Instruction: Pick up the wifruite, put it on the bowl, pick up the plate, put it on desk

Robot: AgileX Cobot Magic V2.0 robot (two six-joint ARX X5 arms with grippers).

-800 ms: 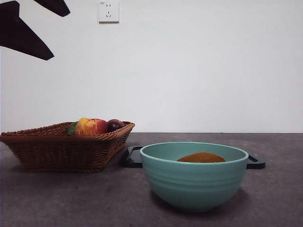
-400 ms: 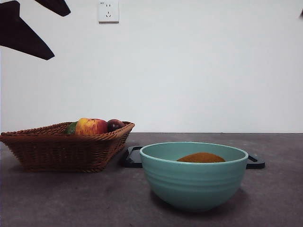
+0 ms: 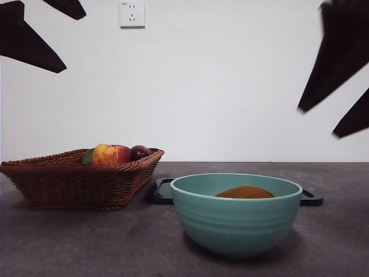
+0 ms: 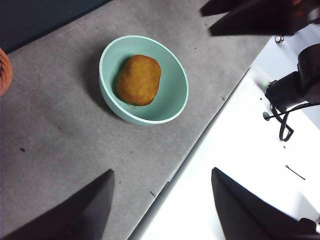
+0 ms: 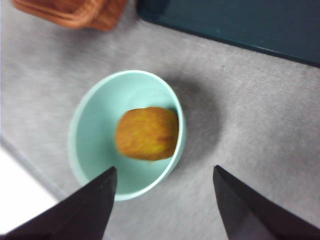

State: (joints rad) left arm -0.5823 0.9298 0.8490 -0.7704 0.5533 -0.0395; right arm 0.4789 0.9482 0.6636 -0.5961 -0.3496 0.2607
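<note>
**A bare robot test room, dressed with a few kitchen things**

This looks like a lab set-up rather than a lived-in kitchen. The desk [image 3: 69,242] is a plain dark grey matte top standing against a blank white wall [image 3: 230,86] with nothing on it but one wall socket [image 3: 132,14]. Beyond the desk's edge, in the left wrist view, lies a white floor [image 4: 240,165] where a black stand [image 4: 290,90] sits with a loose cable [image 4: 284,122]. The household props are few: a wicker basket [image 3: 75,182] of fruit near the desk's left edge, a teal bowl [image 3: 236,222] and a dark tray [image 3: 164,192] behind it.
</note>
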